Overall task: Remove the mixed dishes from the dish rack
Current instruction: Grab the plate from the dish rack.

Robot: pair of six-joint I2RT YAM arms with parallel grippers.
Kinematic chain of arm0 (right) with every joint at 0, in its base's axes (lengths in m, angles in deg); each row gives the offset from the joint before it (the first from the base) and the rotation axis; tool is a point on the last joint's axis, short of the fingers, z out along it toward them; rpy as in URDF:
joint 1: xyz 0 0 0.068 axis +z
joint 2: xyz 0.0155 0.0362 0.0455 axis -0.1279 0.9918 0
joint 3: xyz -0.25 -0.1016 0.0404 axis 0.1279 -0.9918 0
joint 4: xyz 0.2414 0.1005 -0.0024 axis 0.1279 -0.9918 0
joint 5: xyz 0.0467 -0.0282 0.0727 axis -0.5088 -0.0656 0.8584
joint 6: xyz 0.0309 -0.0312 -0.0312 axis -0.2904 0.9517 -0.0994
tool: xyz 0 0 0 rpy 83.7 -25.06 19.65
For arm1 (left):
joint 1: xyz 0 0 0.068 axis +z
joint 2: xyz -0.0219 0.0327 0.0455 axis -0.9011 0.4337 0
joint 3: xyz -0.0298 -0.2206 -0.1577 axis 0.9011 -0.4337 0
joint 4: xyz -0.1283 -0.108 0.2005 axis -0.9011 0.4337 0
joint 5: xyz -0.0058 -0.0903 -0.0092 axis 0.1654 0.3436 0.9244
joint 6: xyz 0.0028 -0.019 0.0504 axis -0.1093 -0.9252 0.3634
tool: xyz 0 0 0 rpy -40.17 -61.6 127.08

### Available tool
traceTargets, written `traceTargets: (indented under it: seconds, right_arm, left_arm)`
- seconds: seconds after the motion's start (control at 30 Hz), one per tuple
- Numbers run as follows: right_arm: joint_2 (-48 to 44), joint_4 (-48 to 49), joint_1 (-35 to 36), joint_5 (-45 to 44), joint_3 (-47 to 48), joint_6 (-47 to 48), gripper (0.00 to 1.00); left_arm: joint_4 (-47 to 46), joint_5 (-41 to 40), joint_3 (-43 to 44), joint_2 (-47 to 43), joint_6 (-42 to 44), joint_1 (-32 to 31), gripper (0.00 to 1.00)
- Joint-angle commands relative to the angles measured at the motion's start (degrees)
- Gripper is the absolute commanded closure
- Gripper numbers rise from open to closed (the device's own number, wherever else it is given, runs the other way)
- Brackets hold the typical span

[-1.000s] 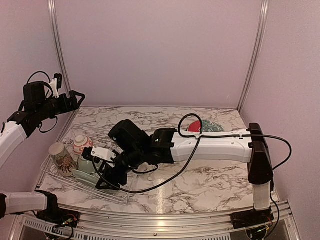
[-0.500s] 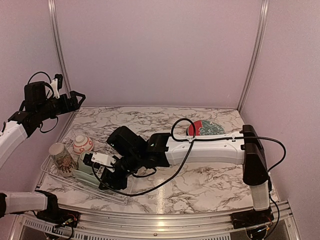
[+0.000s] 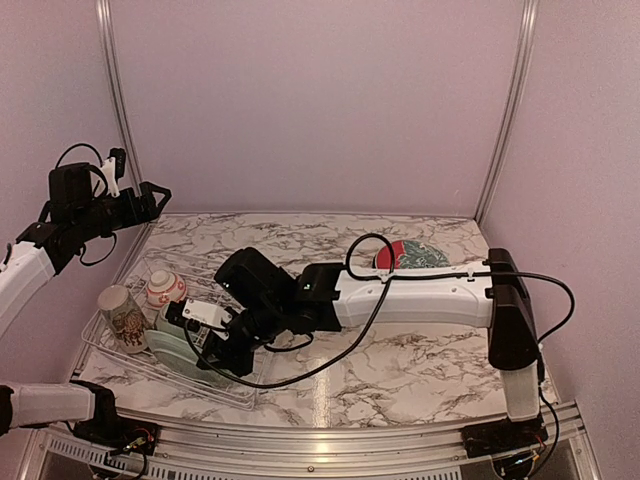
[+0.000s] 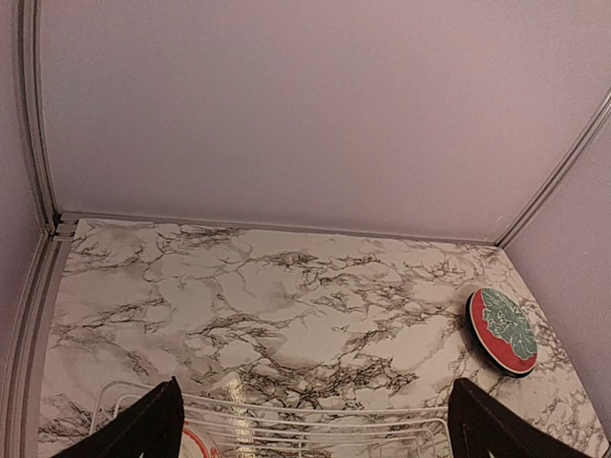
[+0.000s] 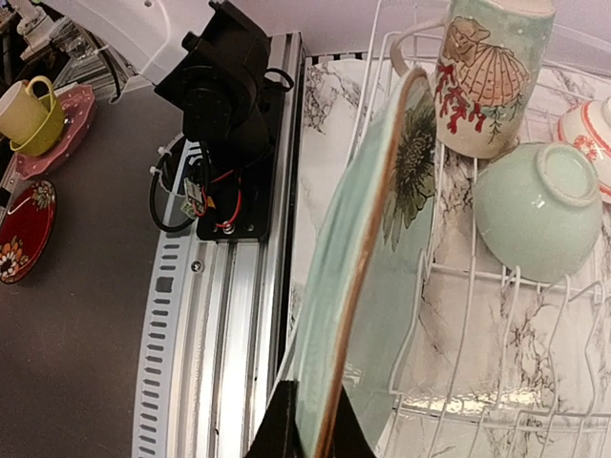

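Note:
The dish rack point(image 3: 110, 352) of white wire sits at the table's front left. In it a pale green plate point(image 5: 377, 258) with a dark flower mark stands on edge, and my right gripper point(image 5: 313, 431) is shut on its rim. From above, that gripper point(image 3: 207, 350) reaches across to the plate point(image 3: 172, 348). Beside the plate are a printed mug point(image 5: 492, 72), an upturned pale green bowl point(image 5: 535, 210) and a red-and-white bowl point(image 5: 587, 134). The mug point(image 3: 122, 318) and small bowl point(image 3: 165, 288) also show from above. My left gripper point(image 3: 150, 196) hangs open high above the rack's far left, holding nothing.
A red plate with a green pattern point(image 3: 410, 255) lies on the marble table at the back right, also visible as the plate point(image 4: 503, 329) in the left wrist view. The left arm's base point(image 5: 224, 105) and the aluminium rail point(image 5: 220, 315) run along the rack's near side.
My right gripper has shut on the pale green plate's rim, and the plate now stands more upright. The left arm has not moved.

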Motion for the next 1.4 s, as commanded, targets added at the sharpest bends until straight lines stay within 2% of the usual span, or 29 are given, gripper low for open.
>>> traceTargets:
  seconds: [0.0, 0.77, 1.03, 1.37]
  right_arm:
    - [-1.2, 2.5, 0.3, 1.4, -0.1, -0.8, 1.00]
    - [-9.7, 8.7, 0.2, -0.5, -3.2, 0.4, 1.00]
    - [-13.9, 14.8, -1.4, 2.2, -6.5, -0.6, 1.00]
    - [-21.5, 18.5, -5.4, -4.0, -11.6, 0.5, 1.00]
  left_arm:
    - [-0.6, 0.8, -0.6, 0.2, 0.0, 0.4, 0.01]
    - [-0.7, 0.9, -0.5, 0.5, 0.0, 0.4, 0.01]
    - [-0.7, 0.8, -0.6, 0.5, 0.0, 0.4, 0.01]
    - [-0.6, 0.5, -0.5, 0.6, -0.1, 0.4, 0.01]
